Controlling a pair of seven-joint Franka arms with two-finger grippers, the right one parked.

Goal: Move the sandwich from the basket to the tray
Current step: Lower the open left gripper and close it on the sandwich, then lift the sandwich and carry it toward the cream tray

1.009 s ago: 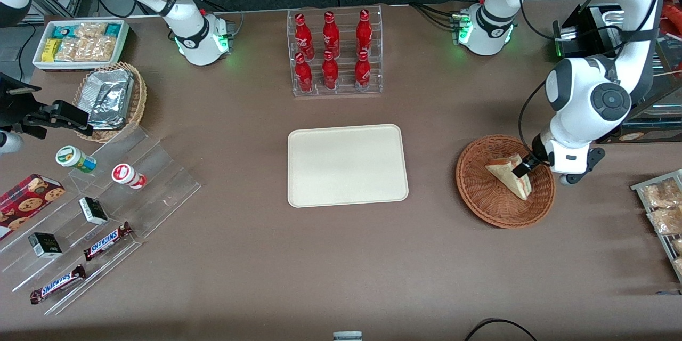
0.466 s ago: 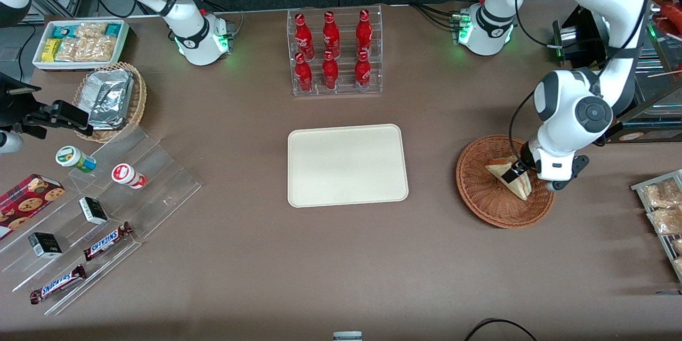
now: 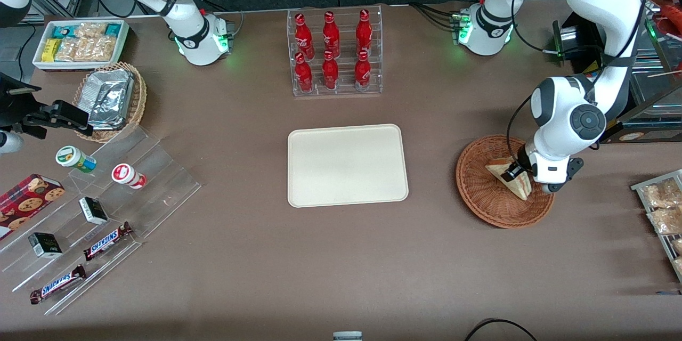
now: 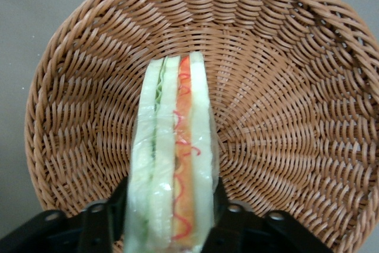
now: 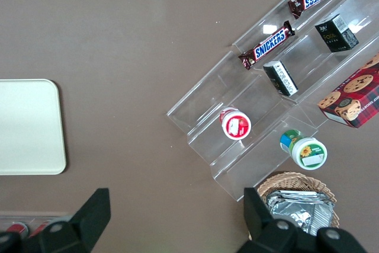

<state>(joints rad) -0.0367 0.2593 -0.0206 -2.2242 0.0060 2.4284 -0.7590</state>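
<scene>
- The gripper [image 3: 516, 172] is down inside the basket [image 3: 487, 200], at about 1 o'clock from the basket's centre as the front camera sees it.
- Jaws are clamped on the sandwich [image 3: 512, 178]: the wrist camera has one dark finger pressed against each flat bread face of the sandwich [image 4: 174, 164].
- The wedge stands on edge, cut side facing the wrist lens, showing green lettuce and red-and-orange filling between pale bread layers, under a clear wrap.
- The basket's [image 4: 284, 87] reddish-brown weave fills the wrist picture around the wedge; whether the sandwich is touching the weave or just clear of it, I cannot tell.
- The tray [image 3: 347, 165] lies flat mid-counter, at 9 o'clock from the basket, well apart from it.
- The tray's rounded corner also shows from the parked arm's camera [image 5: 29, 126].
- The brown counter [image 3: 319, 256] carries the rest: a clear rack of red bottles [image 3: 333, 50] at 12 o'clock from the tray.
- Toward the parked arm's end there is a tan basket of foil packets [image 3: 109, 98] and a clear stepped stand with Snickers bars [image 3: 106, 240] and small tubs.
</scene>
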